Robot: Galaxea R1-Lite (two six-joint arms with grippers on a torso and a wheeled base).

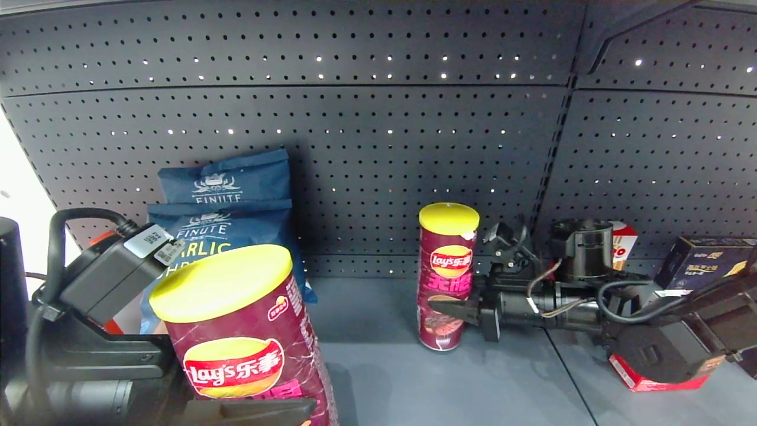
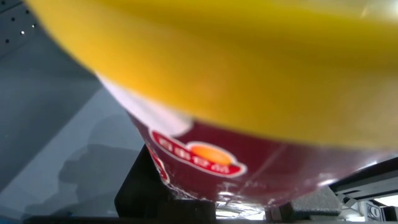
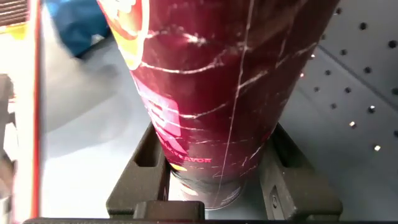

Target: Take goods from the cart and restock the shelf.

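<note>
1. Grip on your left side: the left end effector is clenched on the tilted chip can, which sits close to the head camera with its yellow lid up
2. Your right end effector grasps the upright chip can, which stands on the shelf near the pegboard, with fingers against both its sides
3. You see two blue snack bags leaning on the pegboard behind the tilted chip can
4. A dark box and a red box sit on the shelf by your right arm
</note>
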